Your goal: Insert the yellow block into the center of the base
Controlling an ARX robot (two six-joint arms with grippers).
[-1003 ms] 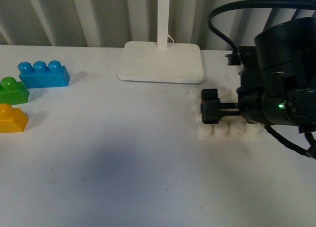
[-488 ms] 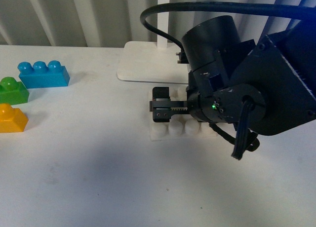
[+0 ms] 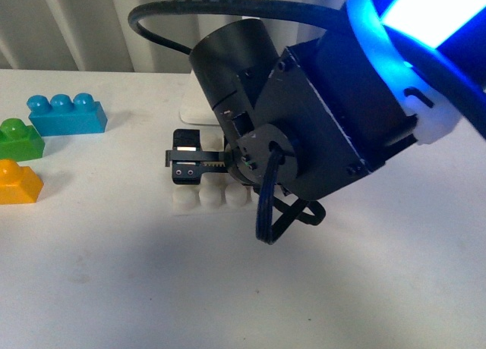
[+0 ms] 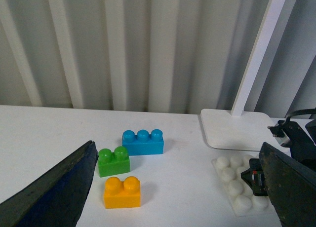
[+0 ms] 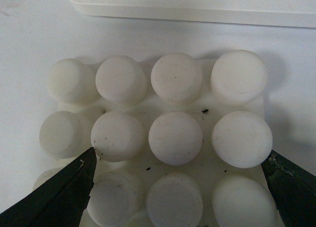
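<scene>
Three bricks sit at far left: the yellow block (image 3: 19,182) in front, the green brick (image 3: 20,139) just behind it, and the blue brick (image 3: 67,114) farthest back. The left gripper (image 4: 177,153) hangs with its jaws spread wide, holding nothing. Further right, well apart from the yellow block, the right gripper (image 3: 184,163) slides the base (image 3: 201,199) along the table with its jaws wide open.

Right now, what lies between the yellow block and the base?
Nothing: only bare table separates the yellow block from the base, as the left wrist view shows.
</scene>
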